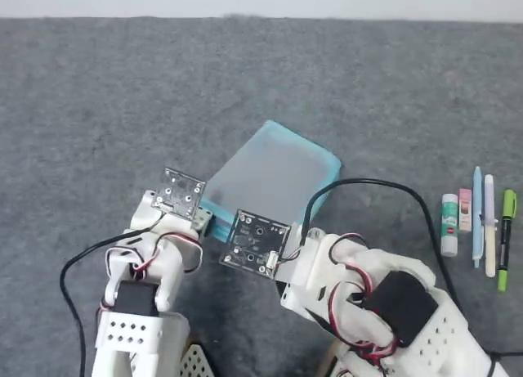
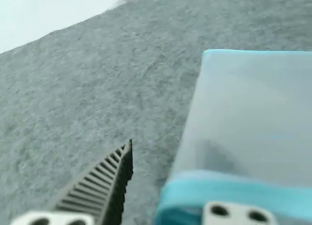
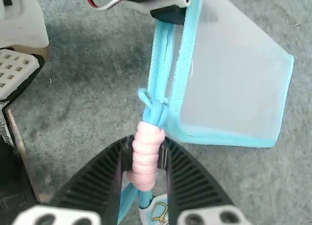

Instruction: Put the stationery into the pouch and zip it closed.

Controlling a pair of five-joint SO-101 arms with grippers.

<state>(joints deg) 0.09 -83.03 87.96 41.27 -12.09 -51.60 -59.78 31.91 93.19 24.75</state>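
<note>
L hand (image 2: 168, 156): open. Ribbed finger (image 2: 114, 178) sits off the pouch (image 1: 274, 177), just beside its zip-end corner. Pouch: lies angled at centre of table (image 1: 98, 91), zip end toward both hands. R hand (image 3: 145, 161): closed on pink zip pull (image 3: 145, 149) at pouch's near edge. Stationery (image 1: 478, 226): row of pens, glue stick etc. at far right, well apart from pouch and both hands.

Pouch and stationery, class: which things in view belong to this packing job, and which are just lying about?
Job:
pouch
pink zip pull, gripped by the right pincer
glue stick
small pink item
blue pen
white pen
green marker

Lying about:
black cable
grey mat
</note>
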